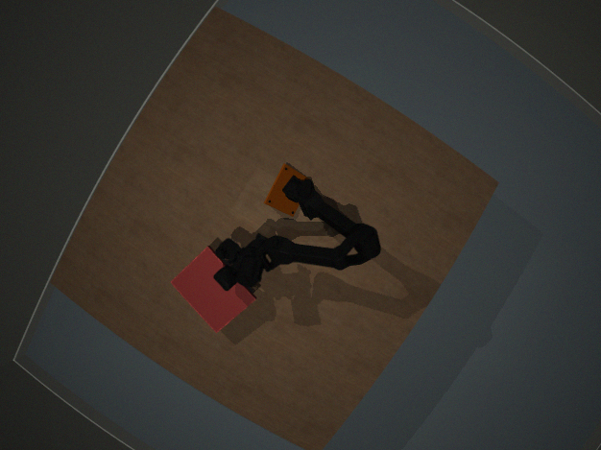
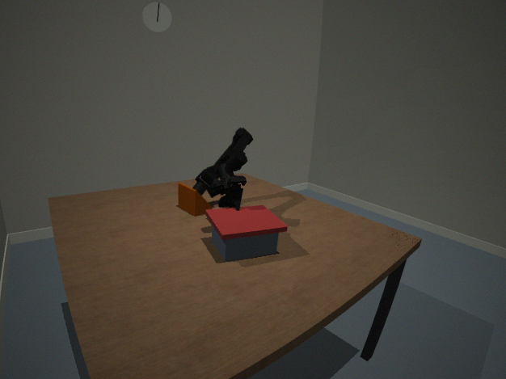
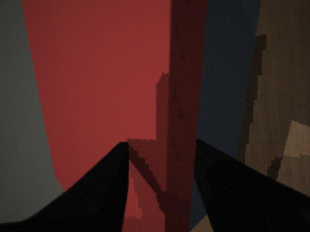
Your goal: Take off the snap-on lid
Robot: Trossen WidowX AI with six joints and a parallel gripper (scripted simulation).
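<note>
The red lid (image 1: 201, 289) (image 2: 249, 222) (image 3: 100, 57) lies on the blue-grey storage box (image 2: 253, 246) (image 3: 227, 57), right side up. My gripper (image 2: 238, 206) (image 3: 159, 148) points down at the lid's edge on the arm's side. It is open astride that edge: in the wrist view one finger is over the red top, the other is outside the darker side face. The arm hides the fingertips in the top view. I cannot tell whether the edge is slightly raised. The box stands flat on the table.
The orange wedge-shaped base (image 1: 279, 191) (image 2: 191, 201) of the arm stands on the wooden table (image 1: 165, 178) (image 2: 139, 294), a short way from the box. The table's edges lie farther out.
</note>
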